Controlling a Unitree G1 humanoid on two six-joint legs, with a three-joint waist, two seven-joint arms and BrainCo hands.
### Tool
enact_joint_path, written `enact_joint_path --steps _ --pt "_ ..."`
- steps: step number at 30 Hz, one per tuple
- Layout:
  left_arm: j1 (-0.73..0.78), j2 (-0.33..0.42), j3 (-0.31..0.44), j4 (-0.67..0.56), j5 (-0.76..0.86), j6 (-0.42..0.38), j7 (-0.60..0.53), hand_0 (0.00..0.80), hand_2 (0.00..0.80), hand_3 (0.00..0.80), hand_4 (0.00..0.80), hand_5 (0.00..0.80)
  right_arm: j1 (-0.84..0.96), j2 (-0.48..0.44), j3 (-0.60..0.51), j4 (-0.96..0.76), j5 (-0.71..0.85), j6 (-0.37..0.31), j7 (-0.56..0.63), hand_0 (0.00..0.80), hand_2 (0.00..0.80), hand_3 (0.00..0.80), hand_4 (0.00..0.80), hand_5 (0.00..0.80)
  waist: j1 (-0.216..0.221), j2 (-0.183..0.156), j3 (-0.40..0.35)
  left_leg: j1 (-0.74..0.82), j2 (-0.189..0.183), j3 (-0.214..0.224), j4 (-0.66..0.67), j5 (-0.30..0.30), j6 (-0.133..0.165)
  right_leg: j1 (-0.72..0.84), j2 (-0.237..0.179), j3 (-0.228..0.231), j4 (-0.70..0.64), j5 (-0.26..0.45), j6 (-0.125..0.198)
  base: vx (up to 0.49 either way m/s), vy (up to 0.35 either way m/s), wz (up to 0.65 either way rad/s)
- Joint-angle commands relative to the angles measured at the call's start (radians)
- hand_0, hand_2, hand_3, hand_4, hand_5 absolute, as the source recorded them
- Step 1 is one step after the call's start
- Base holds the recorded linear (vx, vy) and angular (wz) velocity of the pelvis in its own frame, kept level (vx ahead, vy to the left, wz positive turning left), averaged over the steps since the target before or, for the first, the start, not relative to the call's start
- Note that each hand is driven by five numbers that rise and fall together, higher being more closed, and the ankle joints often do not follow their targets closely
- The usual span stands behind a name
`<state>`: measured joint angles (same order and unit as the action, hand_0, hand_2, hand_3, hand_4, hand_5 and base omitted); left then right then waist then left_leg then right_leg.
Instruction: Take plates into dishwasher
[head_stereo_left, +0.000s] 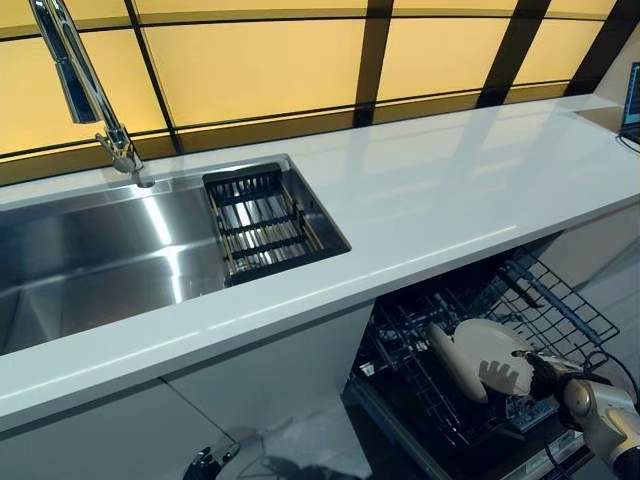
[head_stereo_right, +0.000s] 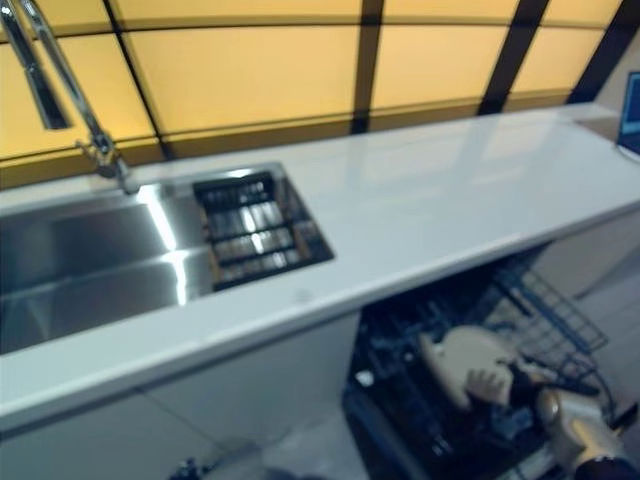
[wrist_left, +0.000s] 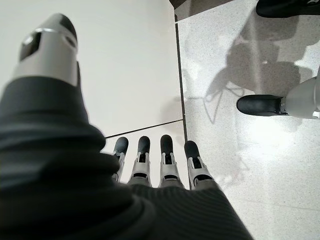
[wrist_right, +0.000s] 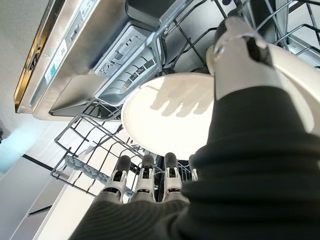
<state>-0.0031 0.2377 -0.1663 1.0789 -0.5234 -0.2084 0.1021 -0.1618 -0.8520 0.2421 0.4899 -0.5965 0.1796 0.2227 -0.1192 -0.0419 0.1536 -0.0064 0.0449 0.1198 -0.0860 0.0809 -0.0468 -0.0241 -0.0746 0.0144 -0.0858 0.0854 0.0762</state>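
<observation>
Under the counter at the right, the dishwasher's dark wire rack (head_stereo_left: 565, 305) is pulled out. Two pale plates stand in it: one edge-on (head_stereo_left: 446, 362), and one turned towards me (head_stereo_left: 490, 340). My right hand (head_stereo_left: 500, 377) is low on the second plate's right side. The right wrist view shows its fingers (wrist_right: 145, 175) straight, pointing at the round face of the farther plate (wrist_right: 165, 115), on which their shadow falls. Its thumb (wrist_right: 235, 50) is held clear of the nearer plate's rim (wrist_right: 295, 67). My left hand (wrist_left: 165, 160) hangs open and idle by the cabinet front (head_stereo_left: 205, 463).
A white counter (head_stereo_left: 450, 190) runs across the view. At the left, a steel sink (head_stereo_left: 90, 260) has a tall tap (head_stereo_left: 85, 90) and a dark drainer basket (head_stereo_left: 262, 222). White cabinet doors (head_stereo_left: 270, 370) close the space left of the dishwasher.
</observation>
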Motion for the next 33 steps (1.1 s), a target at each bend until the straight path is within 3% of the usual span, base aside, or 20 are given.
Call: enact_joint_path --steps 1,11,24,25,26,28,30,33 --pt "-0.057 0.018 0.017 0.025 0.012 -0.041 0.003 0.0 0.0 0.0 0.0 0.0 -0.111 0.029 0.048 0.051 0.027 0.039 -0.061 0.0 0.0 0.0 0.0 0.0 0.036 -0.033 -0.002 0.025 -0.054 -0.011 -0.001 -0.084 0.051 -0.052 -0.011 0.024 -0.001 0.074 0.05 0.0 0.0 0.0" --pt "-0.075 0.022 -0.012 0.026 0.001 -0.04 -0.006 0.0 0.0 0.0 0.0 0.0 -0.185 0.077 0.104 0.178 0.088 0.064 -0.12 0.0 0.0 0.0 0.0 0.0 0.059 -0.017 0.006 0.016 -0.06 -0.027 -0.001 -0.082 0.051 -0.053 -0.017 0.009 -0.001 0.07 0.047 -0.028 0.005 0.04" --pt "-0.095 0.021 -0.04 0.037 -0.006 -0.043 -0.016 0.0 0.0 0.0 0.0 0.0 -0.24 0.129 0.156 0.349 0.052 0.078 -0.158 0.0 0.0 0.0 0.0 0.0 0.082 -0.003 0.011 0.011 -0.064 -0.043 -0.001 -0.078 0.05 -0.053 -0.021 -0.004 -0.001 0.067 0.045 -0.001 0.0 0.01" --pt "-0.095 0.022 -0.04 0.037 -0.006 -0.043 -0.018 0.0 0.0 0.0 0.0 0.0 -0.24 0.128 0.158 0.355 0.047 0.08 -0.16 0.113 0.113 0.113 0.113 0.113 0.083 -0.003 0.011 0.01 -0.064 -0.043 -0.001 -0.078 0.05 -0.053 -0.021 -0.005 -0.001 0.067 0.046 -0.003 0.001 0.04" --pt "-0.095 0.023 -0.041 0.038 -0.008 -0.044 -0.02 0.0 0.0 0.0 0.0 0.0 -0.241 0.127 0.162 0.361 0.046 0.083 -0.158 0.326 0.326 0.326 0.326 0.326 0.084 -0.002 0.012 0.01 -0.064 -0.043 -0.001 -0.077 0.05 -0.053 -0.022 -0.005 -0.001 0.067 0.046 -0.005 0.001 0.04" --pt "-0.095 0.024 -0.042 0.037 -0.007 -0.044 -0.021 0.0 0.0 0.0 0.0 0.0 -0.244 0.127 0.164 0.369 0.036 0.085 -0.156 0.458 0.458 0.458 0.458 0.458 0.084 -0.003 0.012 0.008 -0.064 -0.044 -0.001 -0.076 0.049 -0.054 -0.022 -0.006 -0.001 0.068 0.046 -0.009 0.004 0.05" --pt "-0.095 0.022 -0.043 0.034 -0.006 -0.041 -0.02 0.0 0.0 0.0 0.0 0.0 -0.241 0.129 0.171 0.371 0.003 0.1 -0.168 0.8 0.8 0.8 0.8 0.8 0.085 -0.003 0.011 0.007 -0.065 -0.045 -0.001 -0.076 0.05 -0.055 -0.021 -0.006 -0.001 0.069 0.046 -0.004 0.005 0.04" --pt "-0.096 0.023 -0.042 0.035 -0.005 -0.04 -0.024 0.0 0.0 0.0 0.0 0.0 -0.24 0.124 0.174 0.368 -0.007 0.111 -0.174 0.8 0.8 0.8 0.8 0.8 0.084 -0.004 0.008 0.007 -0.064 -0.045 -0.001 -0.076 0.049 -0.055 -0.02 -0.004 -0.001 0.068 0.047 0.001 0.0 0.01"
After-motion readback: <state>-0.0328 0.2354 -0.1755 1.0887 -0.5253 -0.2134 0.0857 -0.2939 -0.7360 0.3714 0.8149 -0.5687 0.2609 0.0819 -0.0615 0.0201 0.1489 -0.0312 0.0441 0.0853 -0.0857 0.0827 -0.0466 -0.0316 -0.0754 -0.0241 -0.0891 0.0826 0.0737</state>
